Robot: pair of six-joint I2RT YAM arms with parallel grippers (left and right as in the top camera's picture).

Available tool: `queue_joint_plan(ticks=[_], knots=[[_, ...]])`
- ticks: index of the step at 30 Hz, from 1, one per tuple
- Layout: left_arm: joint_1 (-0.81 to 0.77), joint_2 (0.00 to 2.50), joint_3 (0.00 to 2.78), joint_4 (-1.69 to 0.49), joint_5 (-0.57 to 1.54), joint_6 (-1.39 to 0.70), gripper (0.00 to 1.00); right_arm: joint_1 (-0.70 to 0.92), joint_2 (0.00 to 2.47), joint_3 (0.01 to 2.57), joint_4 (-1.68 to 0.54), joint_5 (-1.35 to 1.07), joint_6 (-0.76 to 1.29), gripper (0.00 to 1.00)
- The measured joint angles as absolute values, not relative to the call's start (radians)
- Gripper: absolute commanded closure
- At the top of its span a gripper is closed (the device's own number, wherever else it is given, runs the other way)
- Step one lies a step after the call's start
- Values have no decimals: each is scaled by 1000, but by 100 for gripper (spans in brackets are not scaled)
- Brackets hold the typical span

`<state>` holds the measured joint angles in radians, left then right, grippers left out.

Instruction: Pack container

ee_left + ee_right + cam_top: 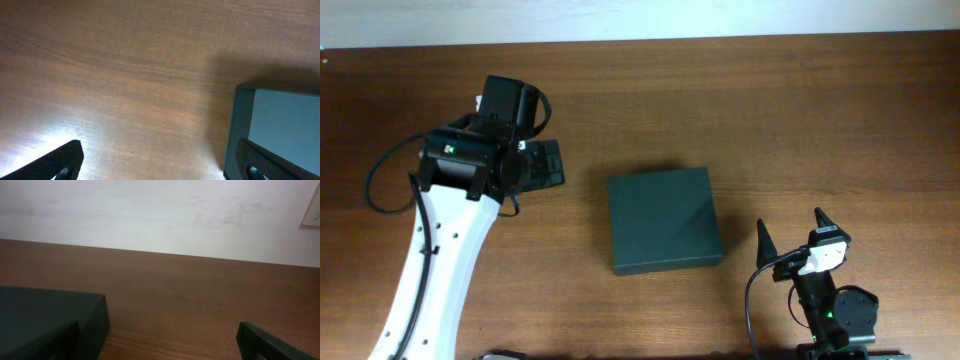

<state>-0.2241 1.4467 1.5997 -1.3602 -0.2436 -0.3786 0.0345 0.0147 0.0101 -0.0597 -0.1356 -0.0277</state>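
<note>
The container point(665, 220) is a matte dark green, roughly square box lying shut in the middle of the wooden table. My left gripper point(545, 163) hovers just left of it, open and holding nothing. In the left wrist view the container point(282, 125) fills the lower right, behind the right fingertip point(260, 162); bare wood lies inside the left gripper point(160, 167). My right gripper point(790, 228) stands open near the front right, a short way right of the box. In the right wrist view the container point(50, 310) sits at the left, and the right gripper point(157, 347) spans bare wood.
A black cable point(380, 185) loops out from the left arm over the table's left side. The table's far edge point(640, 42) meets a pale wall point(160, 215). No hand tools or other loose objects show in any view.
</note>
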Motion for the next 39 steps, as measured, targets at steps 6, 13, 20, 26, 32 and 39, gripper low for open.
queue_joint_plan(ticks=[6,13,20,26,32,39], knots=[[-224,1279,1575,-1327,-244,-379,1,35,15,10,-60,-136,-28,1],[-214,909,1324,-953,-244,-380,1,35,15,10,-60,-132,-28,1],[-109,609,955,-647,-218,-361,1,35,15,10,-60,-131,-28,1],[-44,420,734,-477,-108,-238,1,35,15,10,-60,-129,-28,1],[-15,294,578,-448,-53,-118,1,35,15,10,-60,-128,-30,1],[-10,152,352,-309,46,9,1,35,15,10,-60,-128,-30,1]])
